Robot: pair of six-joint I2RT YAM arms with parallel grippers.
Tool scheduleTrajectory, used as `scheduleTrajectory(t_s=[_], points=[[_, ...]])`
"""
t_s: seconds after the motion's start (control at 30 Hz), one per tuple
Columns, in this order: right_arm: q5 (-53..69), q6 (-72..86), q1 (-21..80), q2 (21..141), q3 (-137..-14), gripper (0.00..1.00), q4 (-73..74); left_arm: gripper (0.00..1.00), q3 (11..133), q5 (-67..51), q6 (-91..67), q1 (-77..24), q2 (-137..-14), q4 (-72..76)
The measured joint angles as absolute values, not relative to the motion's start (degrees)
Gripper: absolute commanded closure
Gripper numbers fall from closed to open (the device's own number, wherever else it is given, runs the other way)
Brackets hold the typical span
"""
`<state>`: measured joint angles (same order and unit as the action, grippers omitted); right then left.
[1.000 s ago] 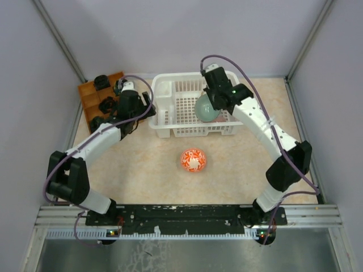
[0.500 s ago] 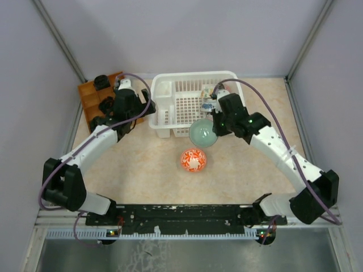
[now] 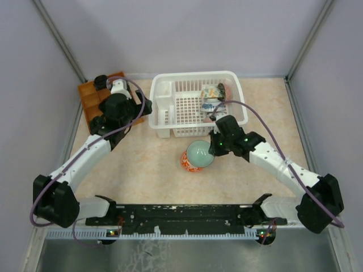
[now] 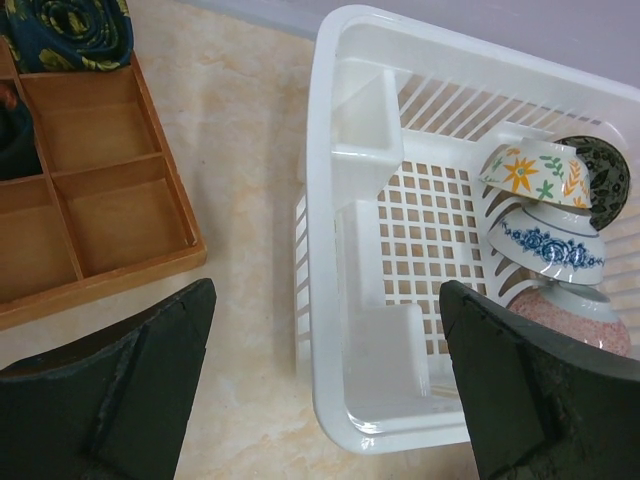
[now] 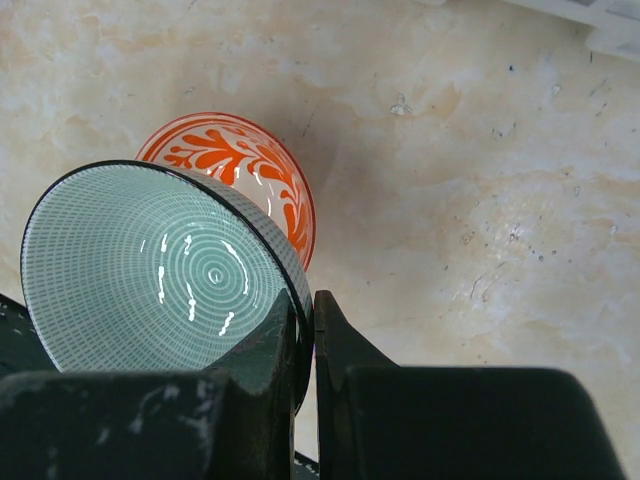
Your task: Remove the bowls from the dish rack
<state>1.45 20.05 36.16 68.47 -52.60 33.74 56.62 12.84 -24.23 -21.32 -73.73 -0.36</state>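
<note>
Your right end effector [image 5: 305,330] is clenched on the rim of the pale green bowl [image 5: 160,265]. It pinches one edge only and holds the bowl tilted right above the orange-red bowl [image 5: 262,160], which sits on the table [image 5: 480,200] just in front of the dish rack [image 3: 193,75]. Whether the two bowls already touch is not clear from any view. That thin grip on glazed ceramic is your main risk: the bowl could pivot or slip in the fingers. If you lower it tilted or off-centre, ceramic knocks on ceramic, and the green bowl may rock off the lower one and roll across the table. Your left end effector [image 4: 328,330] is spread wide and holds nothing, poised beside the rack's left wall, near the orange-brown tray [image 4: 100,200]. Driven forward carelessly, a finger could snag that wall and drag the rack. The remaining bowls [image 4: 550,245] stand on edge, leaning together at the rack's far right end, so pulling one out could tip its neighbours.
</note>
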Motion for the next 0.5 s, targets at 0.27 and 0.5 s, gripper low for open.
scheduleTrajectory(t_s=[0.27,0.5], points=[[3.2,22.1,36.2,71.0,-51.7,1.0,29.7,0.01,53.3,12.9,-24.1,-21.3,-71.5,-0.1],[4.2,23.1,36.2,76.3,-51.7,1.0,28.3,0.01,52.6,12.9,-24.1,-21.3,-70.9,0.1]])
